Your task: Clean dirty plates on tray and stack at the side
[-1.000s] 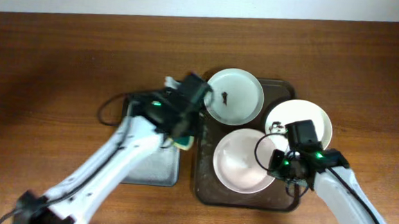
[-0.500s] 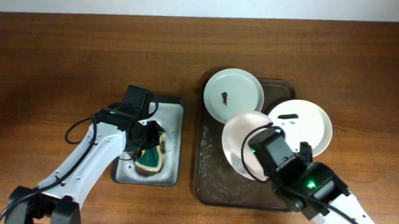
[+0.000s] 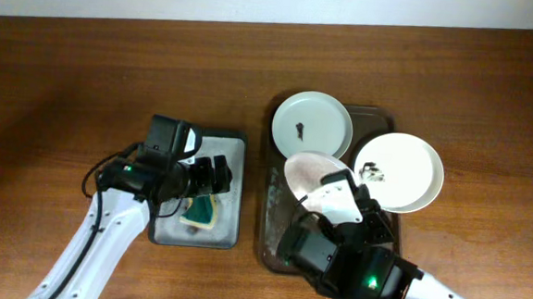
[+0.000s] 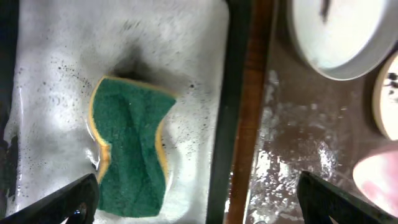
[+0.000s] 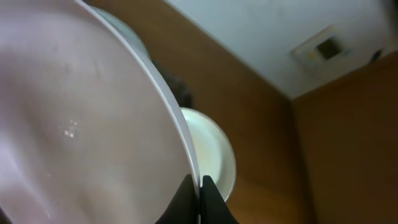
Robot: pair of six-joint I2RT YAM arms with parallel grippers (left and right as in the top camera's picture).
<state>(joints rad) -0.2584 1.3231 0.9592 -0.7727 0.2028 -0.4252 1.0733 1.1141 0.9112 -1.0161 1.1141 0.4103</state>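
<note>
overhead: left gripper (image 3: 215, 176) over grey tray (image 3: 234, 148), sponge (image 3: 202, 210) at its 6 o'clock | right gripper (image 3: 338, 193) holds tilted plate (image 3: 307, 169) above tray (image 3: 275, 233); specked plate (image 3: 312, 124) at tray's 12 o'clock, third plate (image 3: 400, 172) at 2 | left wrist: fingers (image 4: 62, 202) wide apart, sponge (image 4: 127, 146) lying free | right wrist: fingers (image 5: 211, 199) clamped on tilted plate's (image 5: 81, 124) rim

Three plates (image 3: 324, 121), one brown tray (image 3: 273, 198), one grey tray (image 3: 232, 152) — one sponge (image 4: 129, 149).

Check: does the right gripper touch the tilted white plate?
Touching. In the right wrist view, the right gripper pinches the tilted white plate at its rim.
</note>
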